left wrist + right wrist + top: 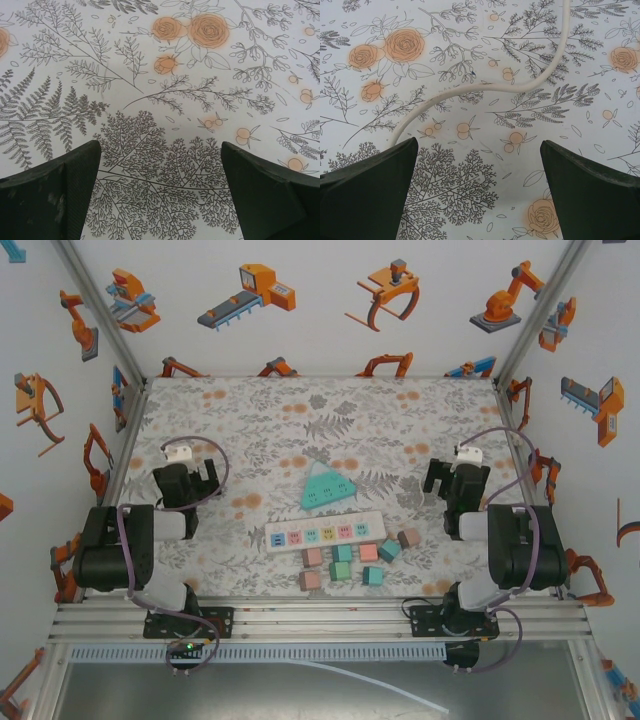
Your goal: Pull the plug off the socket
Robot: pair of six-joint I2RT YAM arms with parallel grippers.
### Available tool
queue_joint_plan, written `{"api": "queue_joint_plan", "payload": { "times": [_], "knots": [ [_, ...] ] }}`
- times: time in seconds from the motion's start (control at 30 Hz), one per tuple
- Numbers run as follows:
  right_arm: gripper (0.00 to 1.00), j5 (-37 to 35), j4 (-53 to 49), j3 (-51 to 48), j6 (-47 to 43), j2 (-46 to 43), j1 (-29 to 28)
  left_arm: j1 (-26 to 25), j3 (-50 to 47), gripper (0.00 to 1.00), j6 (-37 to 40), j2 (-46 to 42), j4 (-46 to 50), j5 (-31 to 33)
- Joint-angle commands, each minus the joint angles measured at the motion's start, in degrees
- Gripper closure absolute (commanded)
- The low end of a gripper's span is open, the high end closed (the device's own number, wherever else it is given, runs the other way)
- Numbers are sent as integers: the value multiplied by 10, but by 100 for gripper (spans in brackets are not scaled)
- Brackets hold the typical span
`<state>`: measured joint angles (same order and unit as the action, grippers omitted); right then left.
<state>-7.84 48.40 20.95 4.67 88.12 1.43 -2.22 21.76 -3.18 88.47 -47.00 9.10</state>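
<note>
1. Starting at the near edge, I log both arm bases sitting on the grooved metal rail (320,620).
2. Just past the rail, near the middle, a loose cluster of small pink, teal and brown cubes (343,565) lies on the grey floral-printed table cover (260,410).
3. Just behind the cubes lies the white rectangular plastic power strip (325,533), its long side running across the table and its right end slightly farther away. Its top carries a row of pastel socket faces. From this height I cannot tell whether a plug sits in any of them.
4. A little beyond the strip, and apart from it, rests a teal triangular plastic piece (328,487). Its markings are too small to read.
5. The left gripper (190,483) sits well left of the strip. On its wrist camera (161,145) the dark fingers (50,200) stand wide apart over fern print, holding nothing.
6. The right gripper (455,480) sits well right of the triangle. Its fingers (590,195) are likewise spread wide (479,141) and grip nothing. A thin white cable (485,88) curves across the cloth beyond the fingertips, and one end slips out of sight at a finger's edge.
</note>
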Motion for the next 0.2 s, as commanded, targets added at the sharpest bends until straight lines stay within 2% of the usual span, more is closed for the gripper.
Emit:
{"api": "queue_joint_plan", "payload": {
  "times": [0.0, 0.17],
  "knots": [
    [1, 2, 21, 9, 2, 3, 1, -1, 13, 3, 4, -2, -13, 0],
    [1, -15, 34, 0, 10, 2, 1, -1, 12, 3, 4, -2, -14, 0]
  ]
}}
